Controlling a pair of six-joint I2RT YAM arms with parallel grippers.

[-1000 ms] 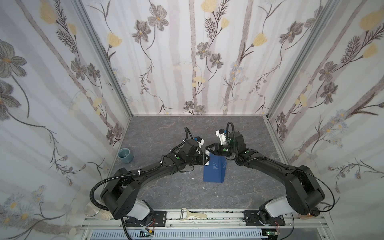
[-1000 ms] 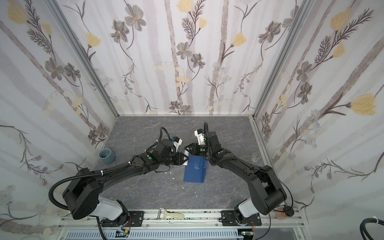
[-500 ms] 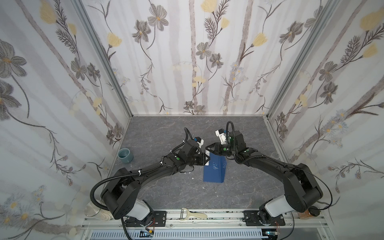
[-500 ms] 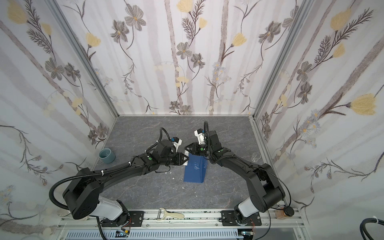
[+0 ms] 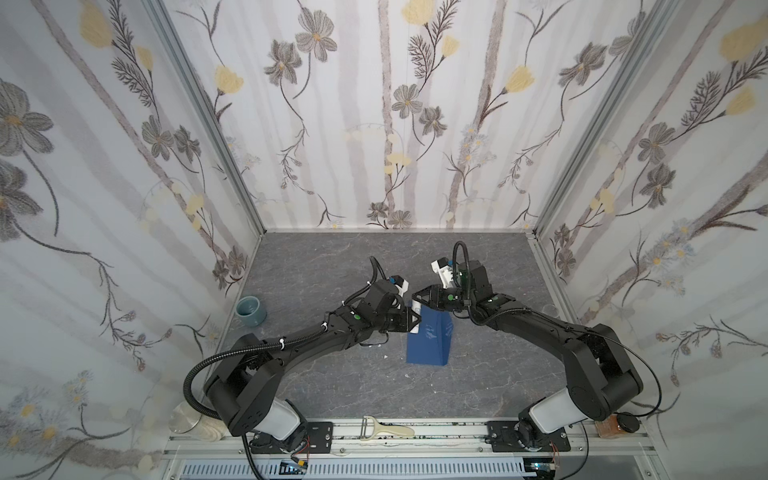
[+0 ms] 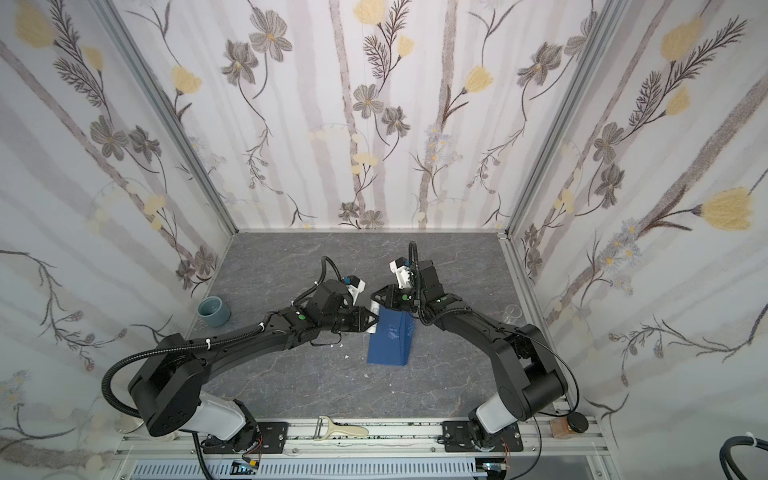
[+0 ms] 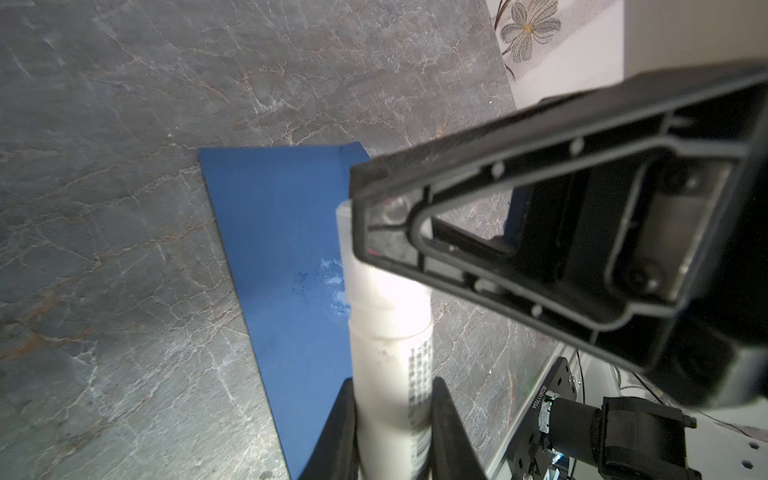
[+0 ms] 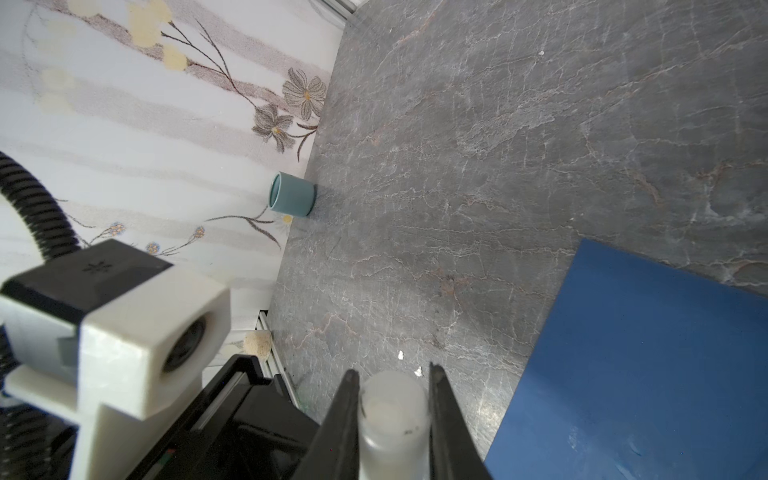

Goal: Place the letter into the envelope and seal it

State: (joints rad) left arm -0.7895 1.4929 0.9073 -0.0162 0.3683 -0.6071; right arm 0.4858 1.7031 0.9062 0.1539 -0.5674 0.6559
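Note:
The navy blue envelope (image 5: 430, 347) (image 6: 390, 345) lies flat mid-table, with pale smears on its face (image 7: 282, 249) (image 8: 644, 353). The letter is out of view. A white glue stick (image 5: 415, 319) (image 6: 373, 321) (image 7: 390, 332) hangs just above the envelope's far left corner, held at both ends. My left gripper (image 5: 414, 325) (image 7: 392, 386) is shut on its labelled body. My right gripper (image 5: 417, 298) (image 8: 390, 376) is shut on its cap end (image 8: 392, 415), the two grippers nearly touching.
A teal cup (image 5: 251, 311) (image 8: 291, 199) stands by the left wall. A clear glass (image 6: 512, 313) sits at the right wall. Small white scraps (image 5: 384, 356) lie left of the envelope. A peeler (image 5: 386, 428) rests on the front rail.

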